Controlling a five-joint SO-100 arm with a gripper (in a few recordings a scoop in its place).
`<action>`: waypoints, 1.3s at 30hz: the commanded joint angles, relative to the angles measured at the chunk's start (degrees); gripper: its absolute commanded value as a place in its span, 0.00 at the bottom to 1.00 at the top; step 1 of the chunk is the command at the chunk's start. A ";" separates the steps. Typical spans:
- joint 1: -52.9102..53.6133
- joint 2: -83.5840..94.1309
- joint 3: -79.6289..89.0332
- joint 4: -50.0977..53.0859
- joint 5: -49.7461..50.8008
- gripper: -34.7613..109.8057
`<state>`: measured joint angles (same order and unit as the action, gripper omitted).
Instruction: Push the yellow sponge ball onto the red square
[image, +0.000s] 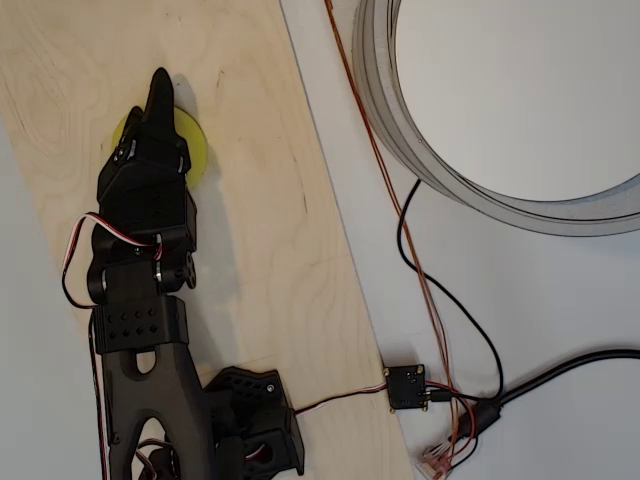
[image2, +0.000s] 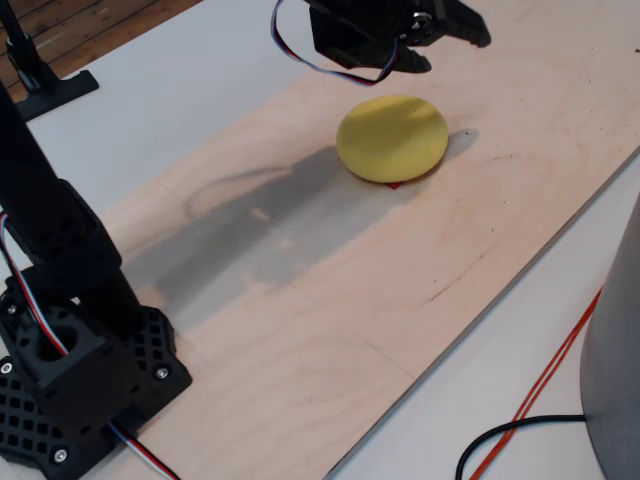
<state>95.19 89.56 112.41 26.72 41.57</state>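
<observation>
Resting on the wooden board (image2: 330, 300), the yellow ball (image2: 392, 138) covered all but a sliver of the red square (image2: 396, 184). The gripper (image2: 470, 28) hung above the ball, fingers partly open.

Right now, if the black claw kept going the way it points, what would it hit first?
Probably nothing soon: the gripper points past the yellow sponge ball below it, over bare wooden board. Height is unclear.

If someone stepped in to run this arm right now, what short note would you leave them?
Gripper: above the yellow sponge ball, apparently holding nothing; partly open.
The ball lies on the wooden board. In the fixed view a sliver of the red square peeks out under its near edge, so the ball seems to cover the square.
Done: the push, apparently.
Left: confirm coverage, then pull the arm away.
</observation>
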 joint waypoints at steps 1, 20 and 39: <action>1.93 5.71 -2.11 -0.79 -2.55 0.43; 1.05 18.72 7.29 -23.29 -39.29 0.50; 0.79 23.73 12.66 -31.11 -45.97 0.46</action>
<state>96.50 109.86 124.72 -2.11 -1.49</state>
